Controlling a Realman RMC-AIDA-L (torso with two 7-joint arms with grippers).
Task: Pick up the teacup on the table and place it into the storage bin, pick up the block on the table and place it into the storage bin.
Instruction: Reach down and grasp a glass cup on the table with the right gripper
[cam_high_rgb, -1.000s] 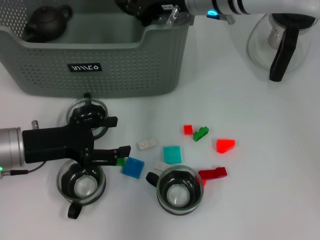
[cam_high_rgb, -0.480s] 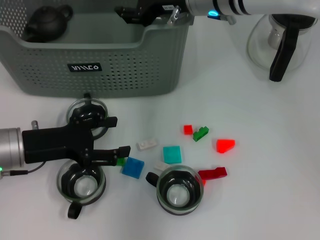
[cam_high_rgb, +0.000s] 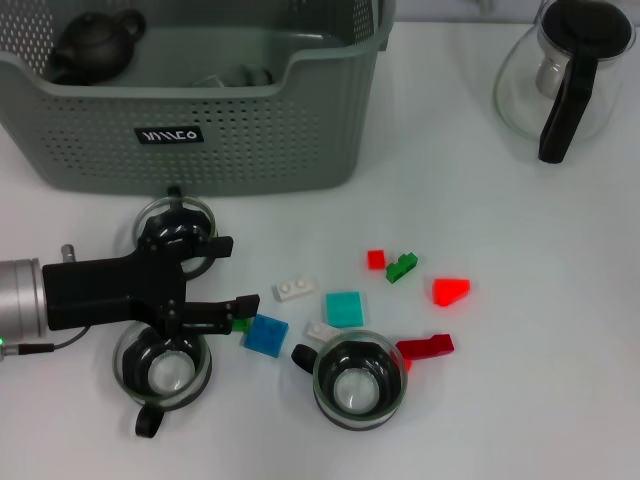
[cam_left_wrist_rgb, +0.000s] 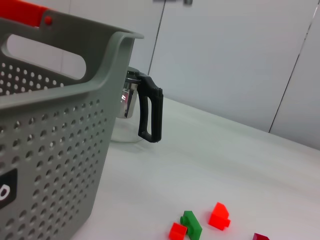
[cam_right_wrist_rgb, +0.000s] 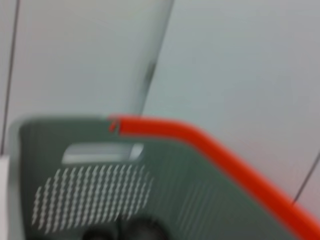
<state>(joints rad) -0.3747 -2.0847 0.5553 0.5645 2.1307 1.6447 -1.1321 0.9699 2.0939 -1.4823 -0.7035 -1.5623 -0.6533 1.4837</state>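
Storage bin (cam_high_rgb: 300, 120) black label (cam_high_rgb: 169, 134): white lettering, possibly upside-down, unreadable.

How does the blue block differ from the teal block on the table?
The blue block is darker and lies just beside the left gripper's lower finger; the teal block is lighter and lies farther from that gripper. The blue block is turned at an angle; the teal block sits nearly square. Both are flat squares lying outside the storage bin.

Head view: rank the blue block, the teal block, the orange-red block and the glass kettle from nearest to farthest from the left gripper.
From the left gripper, low on the left:
1. Blue block, just beside its lower fingertip.
2. Teal block, a little farther right.
3. Orange-red block, right of centre.
4. Glass kettle, top right corner, clearly farthest.
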